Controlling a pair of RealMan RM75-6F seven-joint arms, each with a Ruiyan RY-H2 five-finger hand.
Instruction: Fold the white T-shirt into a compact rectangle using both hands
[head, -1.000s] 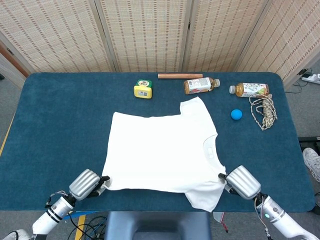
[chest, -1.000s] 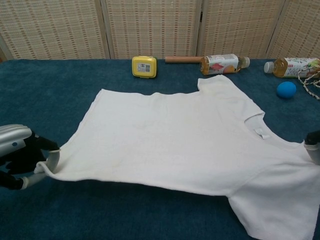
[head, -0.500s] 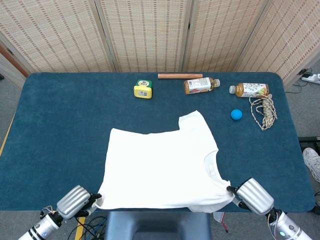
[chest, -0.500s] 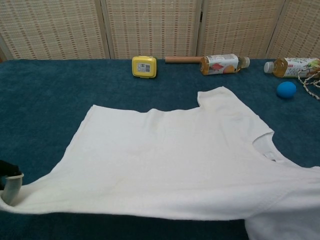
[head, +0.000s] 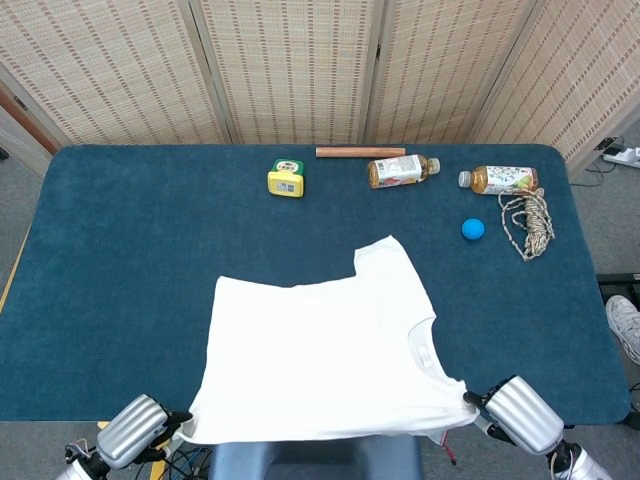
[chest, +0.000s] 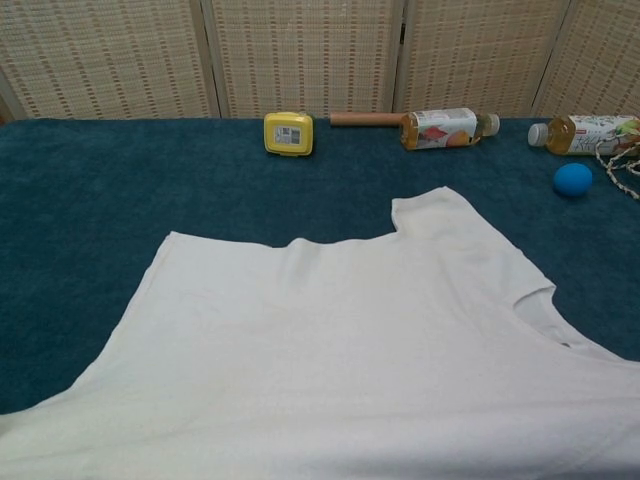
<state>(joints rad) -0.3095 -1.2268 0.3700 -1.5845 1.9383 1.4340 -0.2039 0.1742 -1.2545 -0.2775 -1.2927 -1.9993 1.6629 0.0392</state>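
Woven bamboo screens (head: 290, 70) are standing behind the desk (head: 120, 250), which is wearing a dark blue carpet-like cover. Lying spread over the near half of that cover is the white cotton T-shirt (head: 320, 360), its near edge reaching past the front rim of the desk and one short sleeve pointing toward the far side.

At the shirt's near-left corner the silver left robot hand (head: 135, 443) is gripping the hem. At the near-right corner, by the shoulder, the silver right robot hand (head: 520, 415) is gripping the fabric. Neither is showing in the chest view, where the shirt is filling the lower frame.

Along the far edge, well apart from the shirt, are sitting a small yellow box (head: 286, 178), a brown wooden rod (head: 360, 152), a brown tea bottle with a label (head: 402, 170) and a second labelled tea bottle (head: 499, 179). Nearer, a small blue ball (head: 473, 229) is resting just beside a bundle of beige rope (head: 529, 222).
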